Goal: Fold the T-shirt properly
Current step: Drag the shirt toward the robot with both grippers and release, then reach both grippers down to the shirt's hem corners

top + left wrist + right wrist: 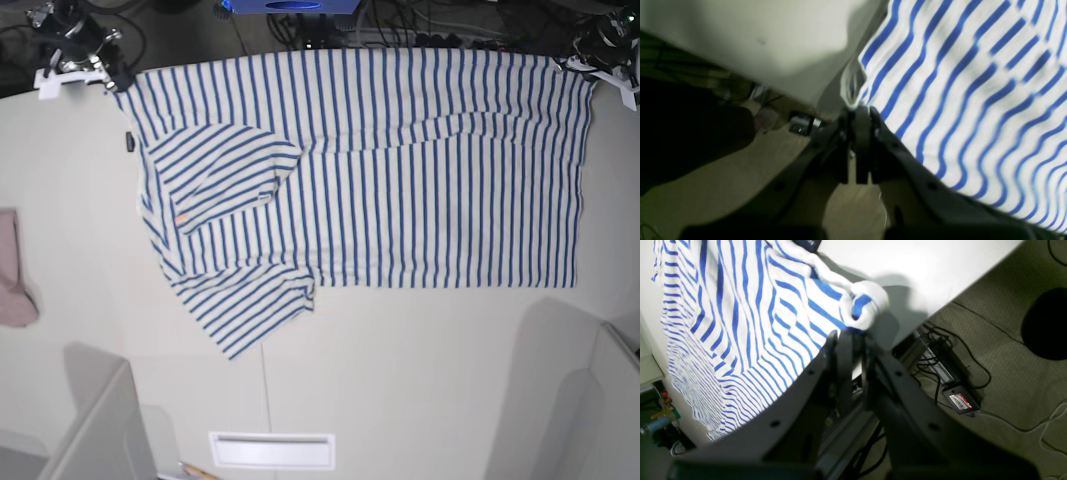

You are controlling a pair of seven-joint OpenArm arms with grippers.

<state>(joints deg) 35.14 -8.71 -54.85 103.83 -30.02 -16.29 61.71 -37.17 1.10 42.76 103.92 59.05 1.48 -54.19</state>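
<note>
The T-shirt (400, 170), white with thin blue stripes, lies across the table with its upper edge along the far side. One sleeve (245, 310) points toward the near side and another part is folded over at the left (215, 175). My right gripper (853, 336) is shut on a bunched corner of the shirt (863, 306); in the base view it is at the far left (112, 82). My left gripper (858, 111) is shut on the shirt's edge (853, 83), at the far right corner (572, 64). A small dark tag (129, 141) shows near the right gripper.
A small pink cloth (14, 270) lies at the table's left edge. A white slot plate (271, 450) sits in the table's near side, with grey panels (105, 430) at both near corners. Cables and a power strip (957, 400) lie on the floor beyond the table edge.
</note>
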